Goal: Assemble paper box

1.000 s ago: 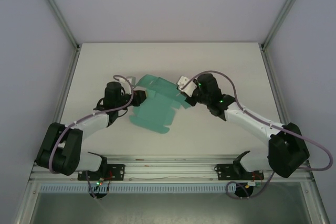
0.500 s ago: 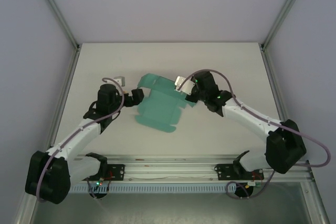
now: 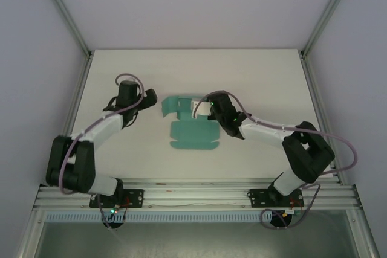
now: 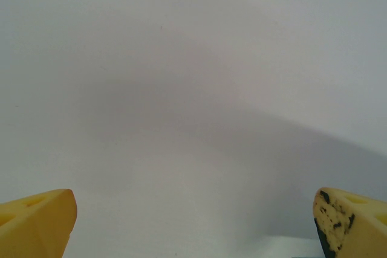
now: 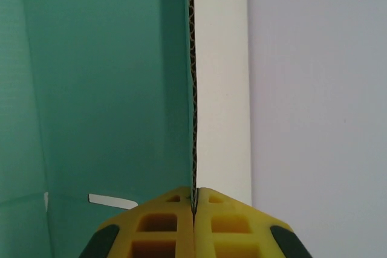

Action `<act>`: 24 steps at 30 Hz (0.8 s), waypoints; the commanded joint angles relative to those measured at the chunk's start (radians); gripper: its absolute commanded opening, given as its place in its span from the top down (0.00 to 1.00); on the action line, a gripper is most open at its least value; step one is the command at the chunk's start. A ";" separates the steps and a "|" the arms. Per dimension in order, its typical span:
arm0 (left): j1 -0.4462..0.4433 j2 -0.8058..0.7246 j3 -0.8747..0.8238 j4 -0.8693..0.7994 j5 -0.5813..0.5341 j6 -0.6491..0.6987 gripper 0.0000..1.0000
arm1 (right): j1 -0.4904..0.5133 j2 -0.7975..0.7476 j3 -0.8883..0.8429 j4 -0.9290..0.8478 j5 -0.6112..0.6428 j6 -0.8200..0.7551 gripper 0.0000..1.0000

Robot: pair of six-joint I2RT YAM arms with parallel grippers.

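The paper box is a teal die-cut sheet lying mostly flat at the table's middle, with its back flaps raised. My right gripper is shut on one upright flap at the sheet's back right. In the right wrist view the yellow fingers pinch that flap's corrugated edge; the teal face is on the left and the white table and grey wall on the right. My left gripper hovers just left of the sheet, apart from it. Its yellow fingertips stand wide open over bare table.
The white table is bounded by grey walls and metal frame posts at the back corners. The arm bases sit on a rail at the near edge.
The left gripper let go of the sheet's left edge and drew back to the left. The right gripper swung the sheet round so it lies square to the table, still holding the flap.
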 commanded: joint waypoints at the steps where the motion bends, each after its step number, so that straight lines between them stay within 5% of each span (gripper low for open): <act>1: 0.001 0.069 0.039 0.027 0.065 0.025 0.00 | 0.013 0.030 -0.045 0.196 0.051 -0.079 1.00; 13: -0.074 0.162 -0.049 0.343 0.387 0.168 0.16 | 0.017 0.083 -0.063 0.272 0.099 -0.086 1.00; 24: -0.186 0.166 -0.164 0.572 0.322 0.254 0.23 | 0.028 0.077 -0.049 0.216 0.147 -0.060 1.00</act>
